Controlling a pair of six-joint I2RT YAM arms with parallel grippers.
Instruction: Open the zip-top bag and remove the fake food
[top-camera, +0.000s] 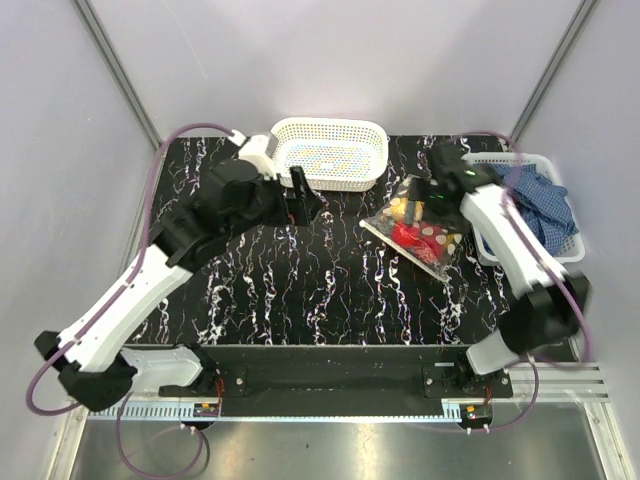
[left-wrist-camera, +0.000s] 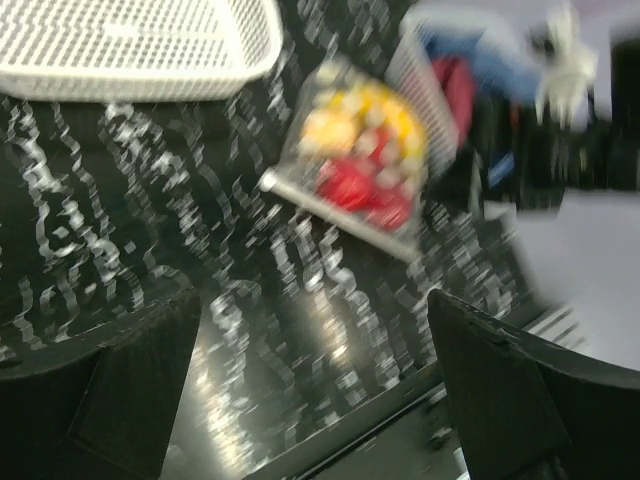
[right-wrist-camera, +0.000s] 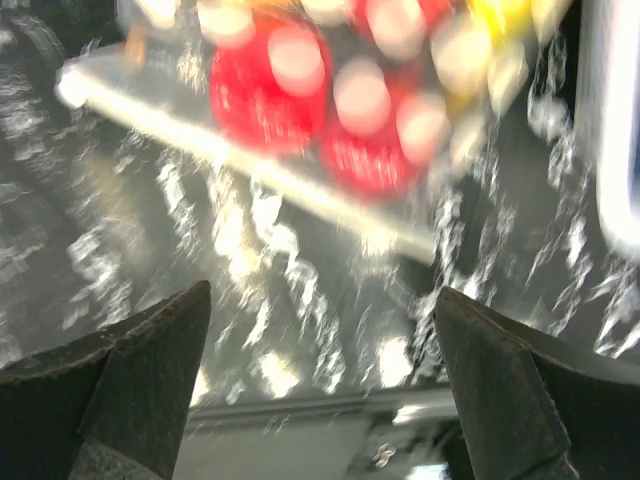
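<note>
Top view: the zip-top bag lies on the table at the right gripper, well apart from the left gripper. Left wrist view: this gripper is spread and empty, with the bag far ahead. Right wrist view: this gripper is spread and empty just short of the bag's bright near edge; the film is likely light, floppy and slick, so pinch that edge, not the fake food.

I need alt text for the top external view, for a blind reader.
A clear dotted zip-top bag of fake food lies on the black marbled table, the right tool at its far edge. The left tool is beside a white basket.
</note>
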